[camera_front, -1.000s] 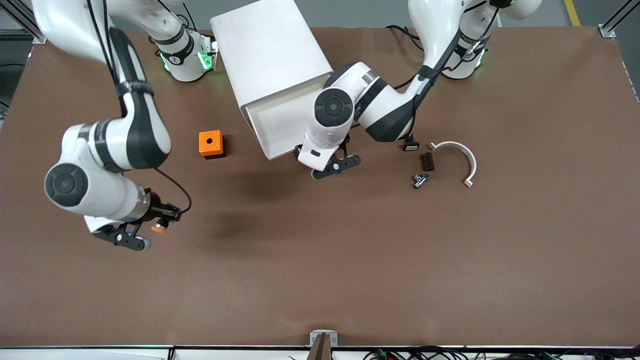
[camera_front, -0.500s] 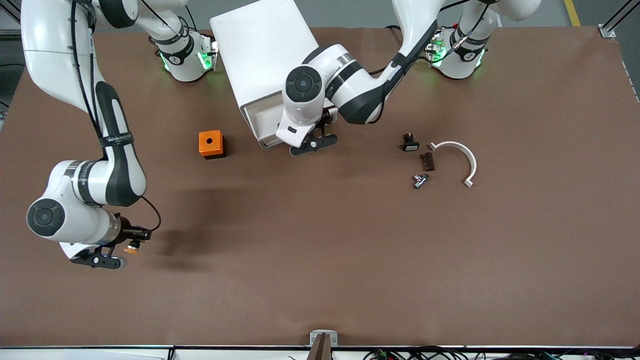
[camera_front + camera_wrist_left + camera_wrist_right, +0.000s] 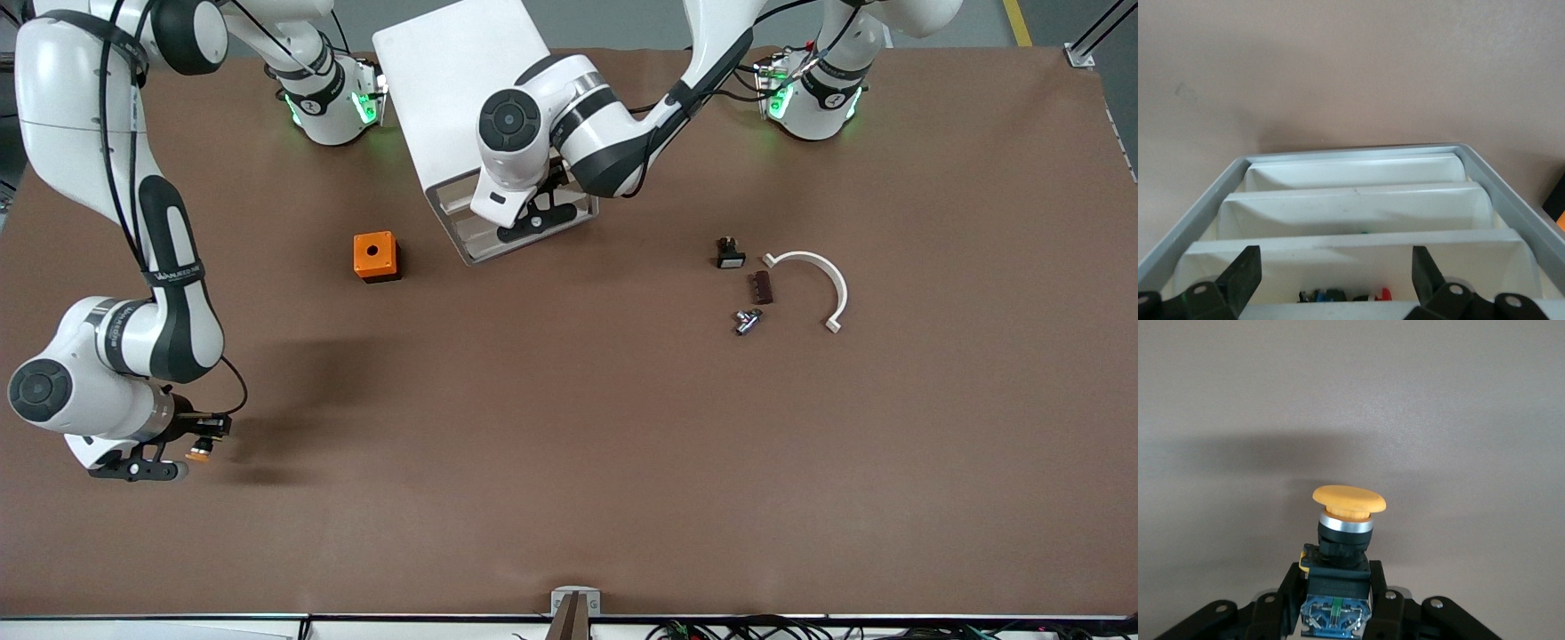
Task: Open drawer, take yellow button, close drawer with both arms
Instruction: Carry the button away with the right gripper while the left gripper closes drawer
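Two grippers are mine: my right gripper [image 3: 203, 442], clamped on the button [image 3: 201, 454] whose orange cap juts past my fingertips, hangs over the table [image 3: 622, 462] by its right-arm edge, while my left gripper [image 3: 540, 220] spreads wide over the drawer [image 3: 1358, 200], whose white dividers my wrist view shows.

Bright, even overhead light, soft arm shadows on the brown table [image 3: 622, 462], wrist views slightly soft

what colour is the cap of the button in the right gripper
Orange-yellow: the round cap of the button tops a black body, clearest in the right wrist view, clamped in the right gripper.
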{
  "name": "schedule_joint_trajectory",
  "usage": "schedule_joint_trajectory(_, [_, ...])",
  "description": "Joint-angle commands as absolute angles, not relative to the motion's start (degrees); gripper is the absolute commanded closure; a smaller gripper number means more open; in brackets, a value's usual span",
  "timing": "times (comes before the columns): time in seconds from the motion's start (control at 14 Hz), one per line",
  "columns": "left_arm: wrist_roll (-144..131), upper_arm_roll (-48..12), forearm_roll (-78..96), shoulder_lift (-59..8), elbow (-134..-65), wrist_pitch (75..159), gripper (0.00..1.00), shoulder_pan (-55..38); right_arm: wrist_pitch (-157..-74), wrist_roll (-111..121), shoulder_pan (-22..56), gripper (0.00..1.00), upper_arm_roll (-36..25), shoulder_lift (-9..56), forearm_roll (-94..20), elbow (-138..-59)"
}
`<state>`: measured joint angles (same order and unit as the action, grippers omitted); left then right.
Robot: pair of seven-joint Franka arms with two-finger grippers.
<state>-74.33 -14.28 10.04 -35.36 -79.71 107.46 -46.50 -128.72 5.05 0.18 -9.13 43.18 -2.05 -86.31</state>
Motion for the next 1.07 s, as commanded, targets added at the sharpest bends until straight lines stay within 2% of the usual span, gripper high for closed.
schedule_joint_trajectory(0.0, [-76.6,-16.3,10.0,-34.5,-81.0,107.8,0.00,-46.6,-131.6,6.1,-1.1,0.98,-8.0,45.2,-1.4,-86.3])
schedule_joint_trajectory(0.14, [-76.6,-16.2,9.8,-34.5,-80.9,107.7,0.00,-46.1,-132.4,6.1,-1.0,0.98,-7.9,45.7,-1.5,-86.3])
schedule_joint_trajectory(0.21, [-76.6,-15.6,9.3,-34.4,-80.9,107.7,0.00,-45.6,-132.6,6.1,-1.0,0.95,-7.9,45.9,-1.5,-86.3])
schedule_joint_trajectory(0.29, [-76.6,-14.9,9.1,-34.1,-80.8,107.7,0.00,-44.8,-132.5,6.2,-0.9,0.61,-7.9,45.9,-1.5,-86.3])
schedule_joint_trajectory(0.36, [-76.7,-13.8,9.0,-34.0,-80.7,107.7,0.00,-43.2,-132.5,6.2,-0.6,0.11,-7.9,45.9,-1.5,-86.3])
schedule_joint_trajectory(0.43, [-76.7,-12.7,8.7,-34.0,-80.5,107.7,0.00,-41.7,-132.4,6.2,-0.5,0.00,-7.9,45.8,-1.5,-86.2])
schedule_joint_trajectory(0.64, [-76.7,-11.5,-0.1,-32.4,-80.4,107.6,0.00,-37.9,-129.5,6.0,-0.1,0.00,-7.9,44.0,-1.5,-86.1])
schedule_joint_trajectory(1.0, [-75.2,-11.5,-1.8,-25.9,-80.5,102.0,0.00,-25.6,-114.3,5.3,0.0,0.00,-7.8,33.9,-1.8,-85.7])
